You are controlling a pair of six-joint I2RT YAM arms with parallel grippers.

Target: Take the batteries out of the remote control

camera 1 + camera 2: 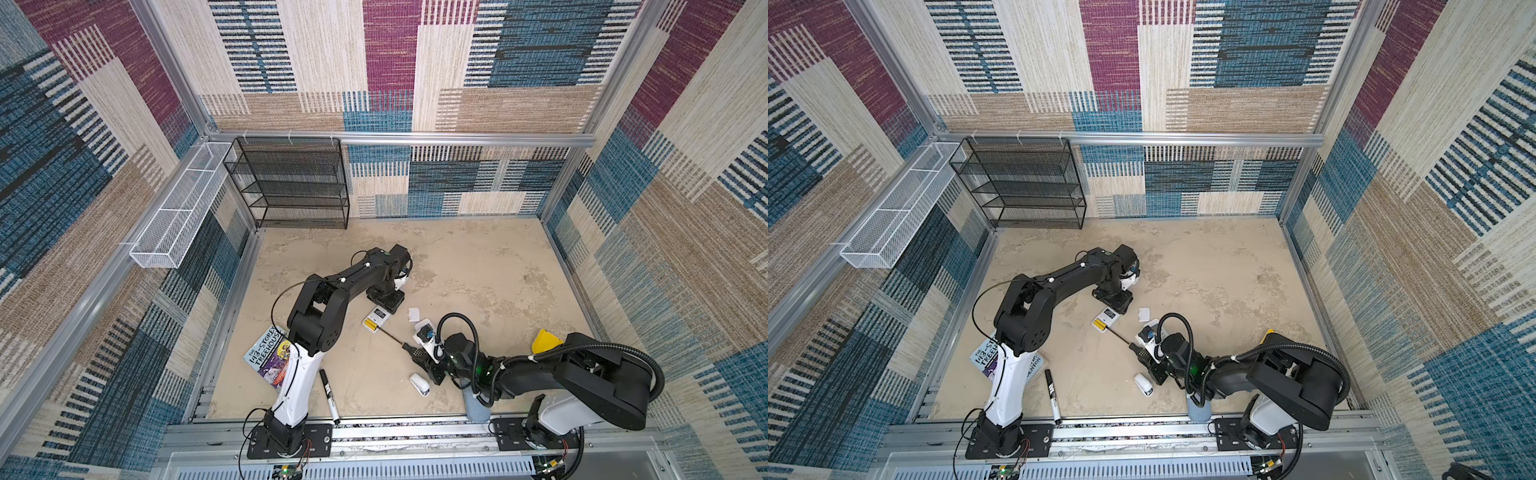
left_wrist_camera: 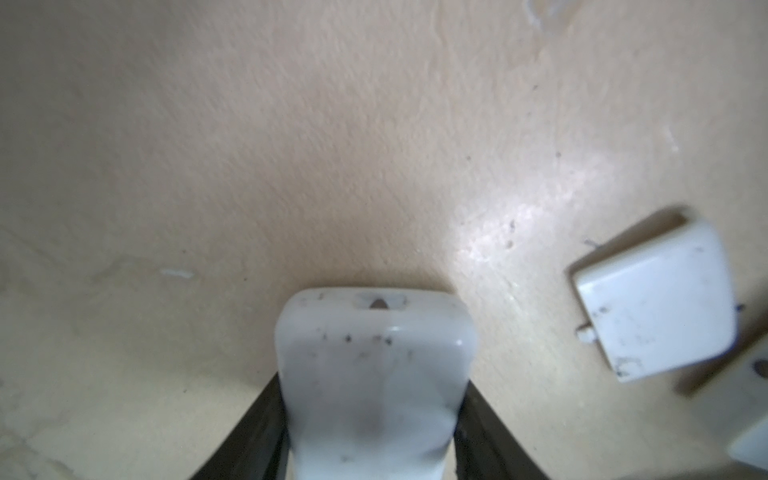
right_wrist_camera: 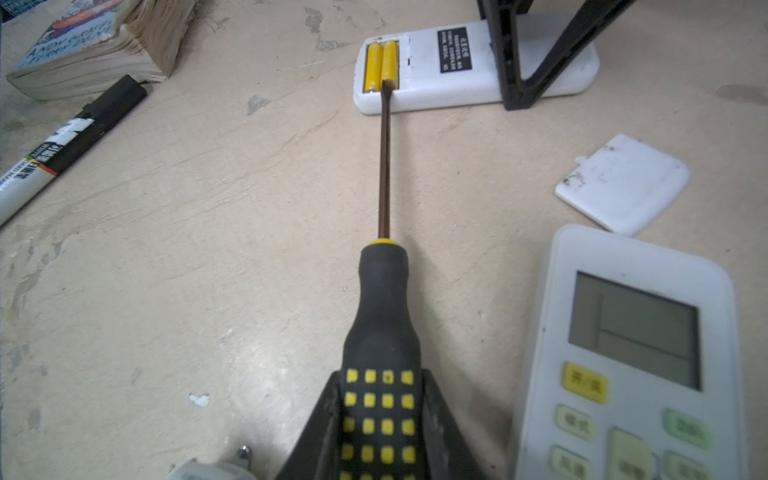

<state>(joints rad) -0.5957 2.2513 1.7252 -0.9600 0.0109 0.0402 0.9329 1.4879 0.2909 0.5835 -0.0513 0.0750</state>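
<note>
left arm (image 1: 349, 282) stretched forward, left gripper (image 1: 382, 306) pointing down, clamped | right arm (image 1: 536, 370) low, right gripper (image 3: 380, 399) tilted, clamped

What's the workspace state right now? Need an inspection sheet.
Surface: beige tabletop, stained, scuffed.
Job's things: remote face down, cover off, lying apart; two yellow batteries in the bay.
Clutter: book, marker, second remote, yellow item behind right arm.
Grippers: left gripper clamps the remote; right gripper holds screwdriver, tip at a battery's end.
Cables: black cable loops off left arm; corrugated hose over right wrist.
Surroundings: patterned walls, black mesh rack, white wire basket.
</note>
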